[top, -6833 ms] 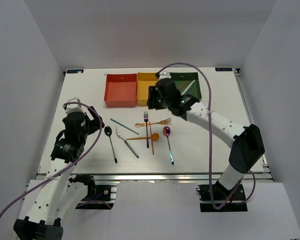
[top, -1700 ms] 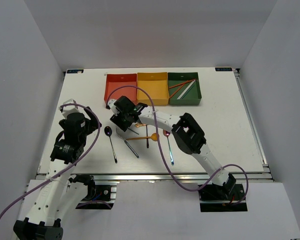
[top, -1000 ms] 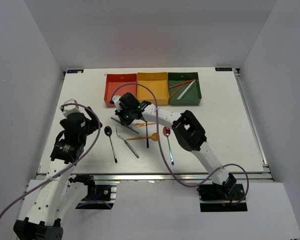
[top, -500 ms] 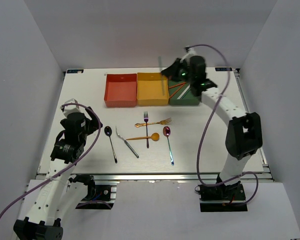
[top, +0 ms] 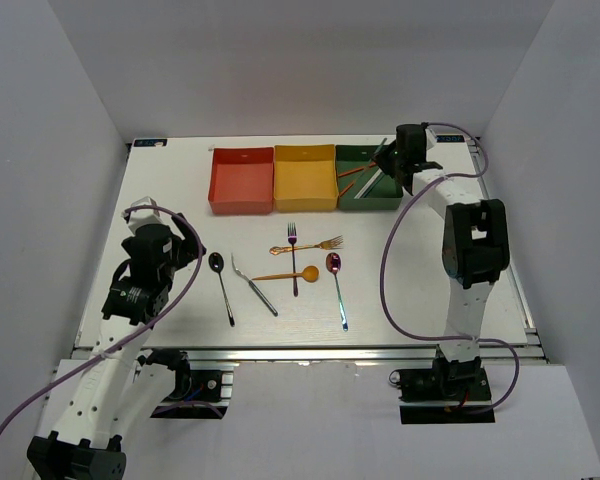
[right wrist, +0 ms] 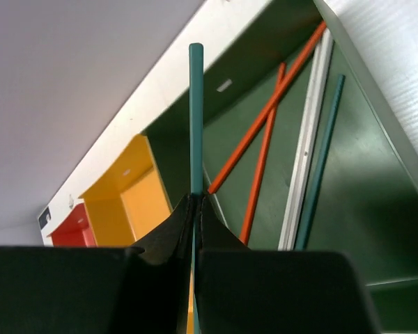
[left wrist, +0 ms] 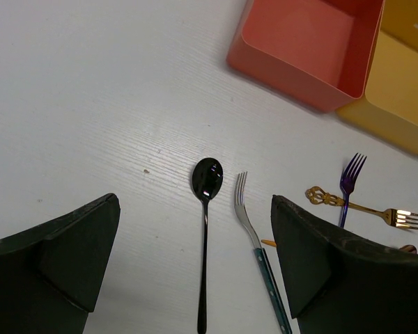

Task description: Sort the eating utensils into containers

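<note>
Boxes stand in one row along the far edge of the table [top: 430, 270], walls touching: red-orange box [top: 242, 182], yellow box [top: 305, 180], dark green box [top: 370, 205]. The right gripper [right wrist: 195, 202] hangs at the green box's far right corner, near the table's far right edge, fingers clenched on the held teal chopstick [right wrist: 196, 118]. Its long axis runs crosswise through the fingertips, an end sticking out on each side.

Five more sticks lie in that box, all slantwise: two orange chopsticks [right wrist: 260, 163], two white chopsticks [right wrist: 306, 139], one loose teal chopstick [right wrist: 321, 160].

Six pieces lie mid-table, well apart from boxes and edges: three spoons, three forks. The black spoon [top: 220, 285] and purple spoon [top: 337, 290] point bowl-first at the boxes; the purple fork [top: 293, 255] points its tines the same way. The gold fork [top: 307, 245] and orange spoon [top: 290, 274] cross it, heads to the right. The silver fork [top: 253, 285] lies slantwise, just beside the black spoon.

The left gripper [left wrist: 195, 200] hovers above those two, fingers spread wide, holding nothing.
</note>
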Controlling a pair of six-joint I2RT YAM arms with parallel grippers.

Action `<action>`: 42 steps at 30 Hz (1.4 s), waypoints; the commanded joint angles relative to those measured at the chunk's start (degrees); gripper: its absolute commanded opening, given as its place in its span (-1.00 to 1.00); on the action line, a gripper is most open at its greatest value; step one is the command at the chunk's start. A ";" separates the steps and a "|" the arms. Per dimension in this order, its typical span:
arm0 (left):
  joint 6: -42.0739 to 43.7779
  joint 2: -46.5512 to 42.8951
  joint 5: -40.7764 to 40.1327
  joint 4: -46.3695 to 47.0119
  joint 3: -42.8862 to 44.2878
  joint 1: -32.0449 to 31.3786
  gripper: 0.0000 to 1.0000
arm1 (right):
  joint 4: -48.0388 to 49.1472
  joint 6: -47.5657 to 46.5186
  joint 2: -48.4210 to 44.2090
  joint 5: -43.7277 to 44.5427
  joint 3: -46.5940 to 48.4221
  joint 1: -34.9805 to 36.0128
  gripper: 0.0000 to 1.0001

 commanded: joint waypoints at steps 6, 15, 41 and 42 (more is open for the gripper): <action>0.50 -0.27 0.60 0.91 0.75 -0.12 0.96 | 0.64 4.29 1.13 3.78 0.81 0.29 -0.63; 0.59 -0.01 0.78 0.91 0.66 -0.12 0.96 | 0.63 1.93 -3.43 2.11 -1.11 0.47 0.30; 0.67 -2.21 1.48 1.35 0.39 -0.03 0.96 | -22.39 -26.29 -25.42 13.54 -30.83 33.25 0.43; 0.68 -2.12 1.49 1.26 0.40 -0.12 0.96 | -22.21 -26.47 -24.80 12.84 -30.83 33.25 0.37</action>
